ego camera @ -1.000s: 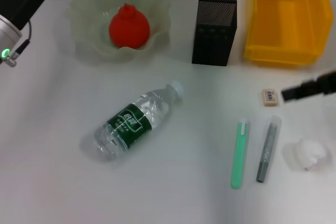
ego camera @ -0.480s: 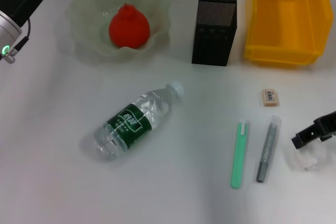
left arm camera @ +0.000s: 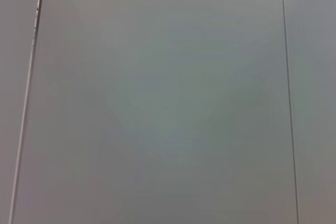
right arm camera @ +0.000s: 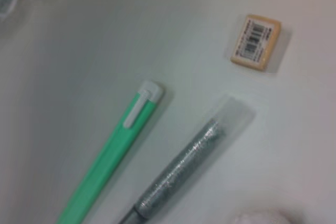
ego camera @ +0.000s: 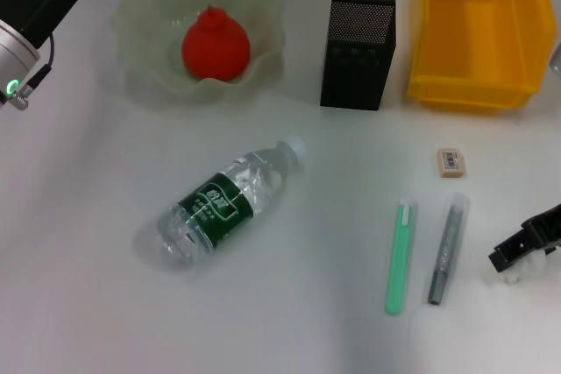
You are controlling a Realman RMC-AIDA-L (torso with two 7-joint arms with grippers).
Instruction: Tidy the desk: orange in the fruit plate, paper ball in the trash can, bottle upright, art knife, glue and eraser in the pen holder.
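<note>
i have my right gripper (ego camera: 524, 250) down at the near right edge of the worktop (ego camera: 79, 216), right on top of the paper ball (ego camera: 512, 276), of which only a white sliver peeks out below the dark fingers; i cannot tell whether they are apart or already closed on it. so the ball lies directly under the fingers, and the right arm is plainly the nearer one; the trash can (ego camera: 478, 28) waits at the far right, straight beyond, and looks empty from here. just left of the gripper the grey glue stick (ego camera: 448, 249) and the green art knife (ego camera: 399, 257) lie side by side, long axes running near to far, with the eraser (ego camera: 450, 162) a little beyond them. the orange (ego camera: 215, 44) already sits in the fruit plate (ego camera: 140, 15); i can't see inside the pen holder (ego camera: 358, 52). the bottle (ego camera: 231, 199) lies on its side, cap pointing far-right. my left gripper is in sight up at the far left.
</note>
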